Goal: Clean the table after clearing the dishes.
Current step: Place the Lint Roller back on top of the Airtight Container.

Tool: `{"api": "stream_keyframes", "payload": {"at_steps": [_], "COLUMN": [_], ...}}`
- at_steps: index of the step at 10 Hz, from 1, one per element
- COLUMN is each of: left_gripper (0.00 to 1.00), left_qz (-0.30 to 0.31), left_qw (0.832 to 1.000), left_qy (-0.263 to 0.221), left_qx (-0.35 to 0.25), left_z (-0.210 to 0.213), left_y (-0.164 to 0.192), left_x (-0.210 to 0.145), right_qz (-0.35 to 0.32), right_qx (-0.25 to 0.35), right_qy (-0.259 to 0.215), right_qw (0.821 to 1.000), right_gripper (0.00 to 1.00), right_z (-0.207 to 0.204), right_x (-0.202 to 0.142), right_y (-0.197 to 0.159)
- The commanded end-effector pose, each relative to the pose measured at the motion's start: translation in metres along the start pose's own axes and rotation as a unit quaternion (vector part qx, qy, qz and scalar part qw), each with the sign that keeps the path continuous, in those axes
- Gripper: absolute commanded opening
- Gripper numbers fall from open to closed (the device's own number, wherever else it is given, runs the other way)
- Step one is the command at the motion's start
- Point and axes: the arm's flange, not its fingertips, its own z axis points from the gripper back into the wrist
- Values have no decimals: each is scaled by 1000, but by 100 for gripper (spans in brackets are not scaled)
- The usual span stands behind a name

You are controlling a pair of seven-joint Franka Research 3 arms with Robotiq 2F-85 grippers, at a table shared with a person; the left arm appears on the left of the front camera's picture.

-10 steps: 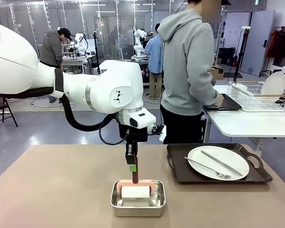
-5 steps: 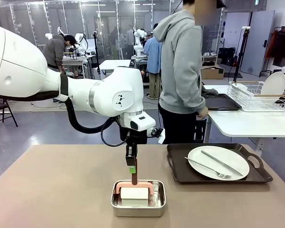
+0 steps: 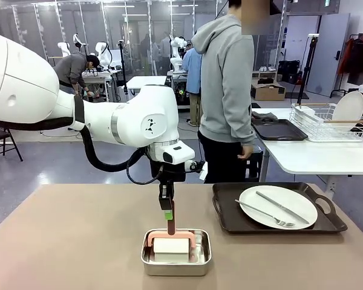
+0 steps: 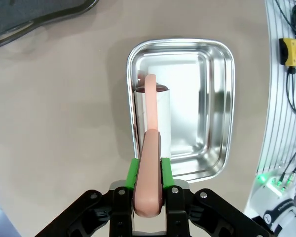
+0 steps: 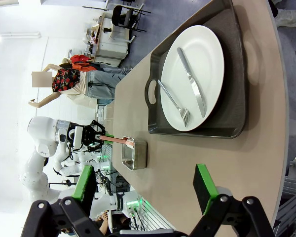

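Inside the steel pan (image 3: 175, 267) sits a wiper (image 3: 171, 246), left hand (image 3: 167, 213) gripping (right hand (image 5: 145, 180) released).

Beige-brown table (image 3: 78, 241), white plate (image 3: 290, 196) bearing fork (image 3: 263, 213) and knife (image 3: 282, 207), on dark brown tray (image 3: 227, 212) at table's right

**Even indoor light, glare on the metal**

Front view: bright, flat light from overhead. The table (image 3: 78, 241) carries only faint, soft shadows beside the pan (image 3: 176, 269) and the tray (image 3: 230, 220). The far background is slightly soft.

Left wrist view: the pan's floor glares white at centre, and the pink handle (image 4: 149, 197) near the bottom edge looks soft.

Right wrist view: the upper left is blown out white, and the table's edge bows at the right.
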Motion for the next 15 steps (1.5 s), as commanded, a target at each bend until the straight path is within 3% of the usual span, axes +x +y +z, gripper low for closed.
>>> {"api": "stream_keyframes", "payload": {"at_steps": [1,3,7,8,9,10,11,15], "left_gripper": [21,21,21,32,68,79,100,100], "left_qz": [-9,1,1,5,4,7,8,16], "left_qw": [1000,1000,1000,1000,1000,1000,1000,999], "left_qy": [-19,-2,-1,-8,-12,-21,-21,-26], "left_qx": [-6,-1,-1,2,11,13,14,20], "left_z": [-22,0,1,3,7,12,13,22], "left_y": [0,0,0,0,-1,-1,-2,-1], "left_x": [-1,0,-1,-3,-5,-7,-8,-12], "right_qz": [1,1,1,1,1,1,1,1], "right_qx": [0,0,0,0,0,0,0,0], "right_qy": [0,0,0,0,0,0,0,0], "right_qw": [1000,1000,1000,1000,1000,1000,1000,1000], "right_gripper": [100,100,100,100,100,100,100,100], "right_z": [0,0,0,0,0,0,0,0], "right_x": [-1,-1,-1,-1,-1,-1,-1,-1], "right_y": [3,3,3,3,3,3,3,3]}}
